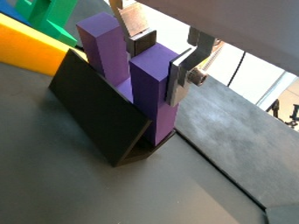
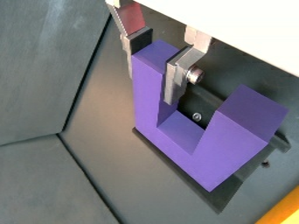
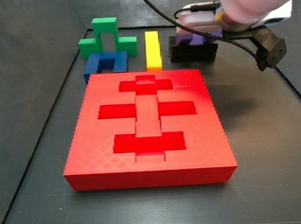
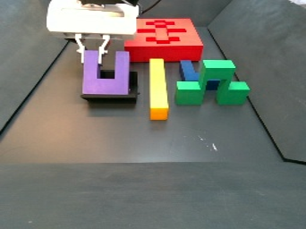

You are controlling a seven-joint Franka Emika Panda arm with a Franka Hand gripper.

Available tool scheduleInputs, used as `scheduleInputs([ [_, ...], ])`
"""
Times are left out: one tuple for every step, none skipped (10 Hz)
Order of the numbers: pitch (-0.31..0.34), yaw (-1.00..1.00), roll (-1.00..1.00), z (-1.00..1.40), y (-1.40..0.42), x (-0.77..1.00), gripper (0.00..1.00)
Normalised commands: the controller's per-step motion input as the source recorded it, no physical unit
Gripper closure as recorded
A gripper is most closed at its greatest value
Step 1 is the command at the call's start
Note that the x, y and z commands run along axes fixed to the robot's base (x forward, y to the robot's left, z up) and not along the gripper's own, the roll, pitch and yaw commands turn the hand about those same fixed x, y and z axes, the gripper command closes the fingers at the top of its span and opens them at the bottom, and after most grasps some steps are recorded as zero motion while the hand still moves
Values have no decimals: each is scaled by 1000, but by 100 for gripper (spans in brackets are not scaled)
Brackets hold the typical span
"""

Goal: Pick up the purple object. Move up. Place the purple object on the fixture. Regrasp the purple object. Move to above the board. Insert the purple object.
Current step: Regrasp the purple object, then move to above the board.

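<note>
The purple object [image 4: 106,85] is a U-shaped block that stands upright on the dark fixture [image 4: 116,98], prongs up. My gripper [image 4: 91,47] hangs right over it, closed, its fingers straddling one prong. In both wrist views that prong [image 1: 149,83] [image 2: 149,87] sits between the silver plates: one finger [image 2: 176,77] lies against its side, and the other pad [image 2: 138,42] lies against the opposite side. The second prong [image 1: 103,48] is free. The fixture's slanted plate [image 1: 100,109] leans by the block. The red board [image 3: 147,119] lies apart from it.
A yellow bar [image 4: 158,88] lies right beside the fixture. Beyond it sit a blue block [image 4: 189,70] and a green arch-shaped block [image 4: 213,82]. The board [image 4: 167,34] is behind them. Dark walls enclose the floor.
</note>
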Motion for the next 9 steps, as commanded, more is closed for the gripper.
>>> scheduleInputs([
  [0,0,0,0,0,0,100],
  [0,0,0,0,0,0,100],
  [0,0,0,0,0,0,100],
  [0,0,0,0,0,0,100],
  [0,0,0,0,0,0,100],
  [0,0,0,0,0,0,100],
  [0,0,0,1400,0,0,100],
  [19,48,13,1400,11,-12,100],
  [1,43,-35,1400,13,-43,100],
])
